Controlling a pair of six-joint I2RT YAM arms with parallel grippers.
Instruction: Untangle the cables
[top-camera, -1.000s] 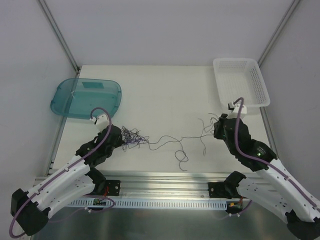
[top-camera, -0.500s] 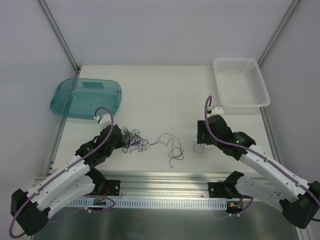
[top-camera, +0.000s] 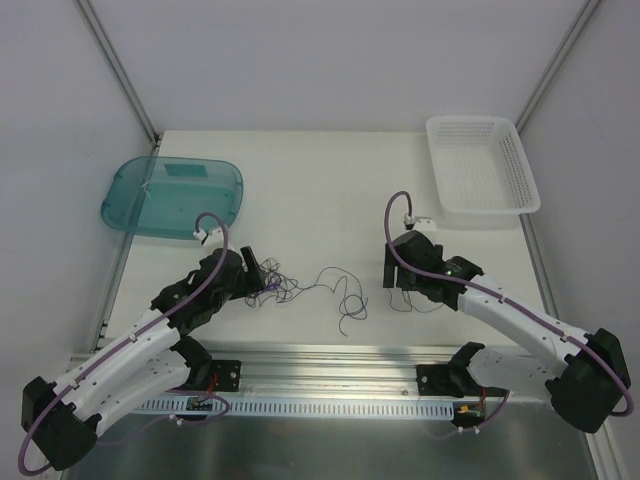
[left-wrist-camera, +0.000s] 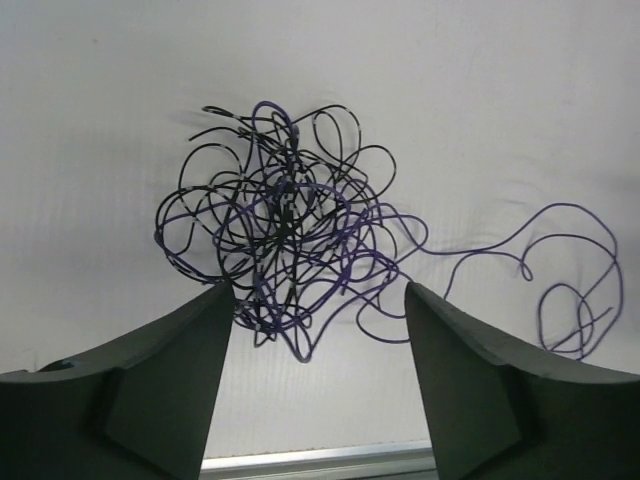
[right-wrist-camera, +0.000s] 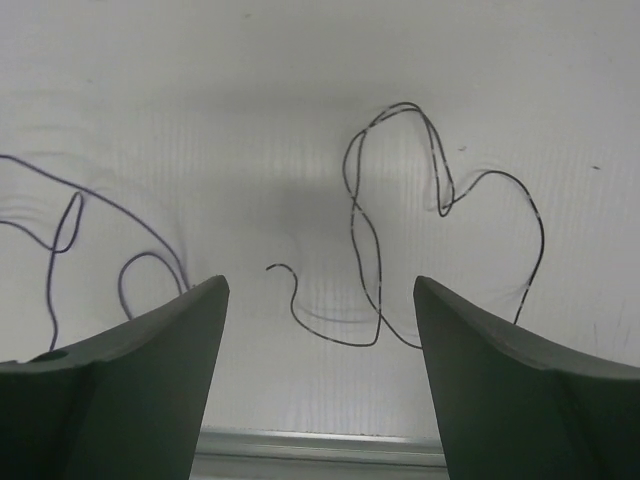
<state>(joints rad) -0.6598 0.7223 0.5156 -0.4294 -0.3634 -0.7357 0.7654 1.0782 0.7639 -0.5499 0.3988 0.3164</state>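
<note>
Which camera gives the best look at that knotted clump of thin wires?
The left wrist view: the clump fills the middle of the picture, close enough to tell black loops from purple ones. The top view shows it only as a tiny dark scribble. The right wrist view misses it, showing just loose strands.

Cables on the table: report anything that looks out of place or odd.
Most of the cables sit in one tight knot left of the table's middle, purple and black strands looped through each other. One purple strand trails right from it, and a black strand lies apart. Nothing looks spilled or damaged.
</note>
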